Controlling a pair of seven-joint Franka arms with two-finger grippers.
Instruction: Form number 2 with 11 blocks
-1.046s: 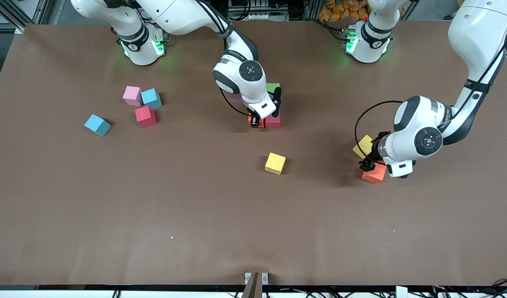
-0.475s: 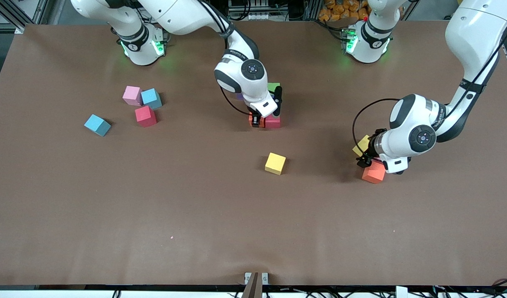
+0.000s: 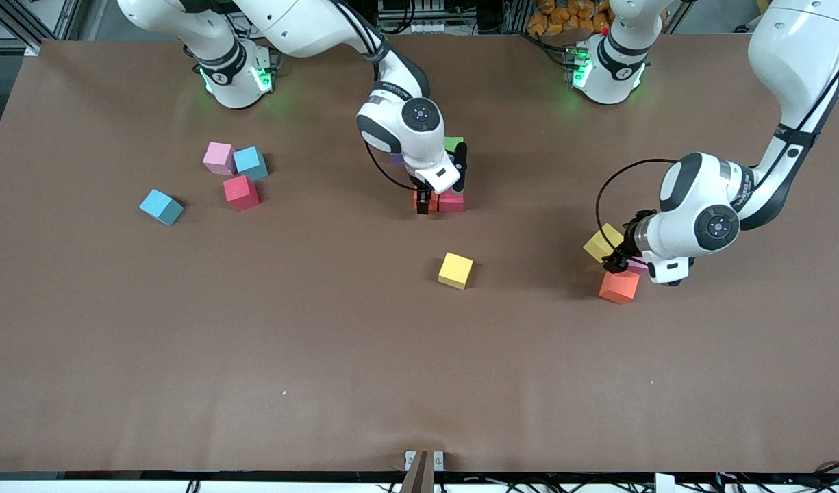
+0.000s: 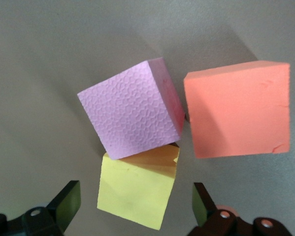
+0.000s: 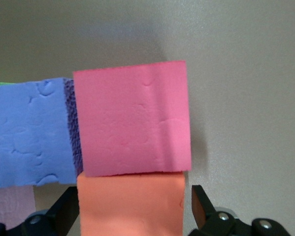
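Brown surface (image 3: 323, 342) carries scattered blocks. The right gripper (image 5: 132, 216) sits low at the started number 2 (image 3: 441, 198) mid-surface, jaws wide astride an orange block (image 5: 131, 204) touching a red block (image 5: 133, 125). The left gripper (image 4: 132, 211) hangs, jaws wide, over a yellow block (image 4: 135, 196), purple block (image 4: 130, 114) and orange cube (image 4: 238, 110). No writing is legible.

Two glossy white arms with dark grey joint bands, looping black cables, green-lit bases and black fingers (image 5: 200, 205).
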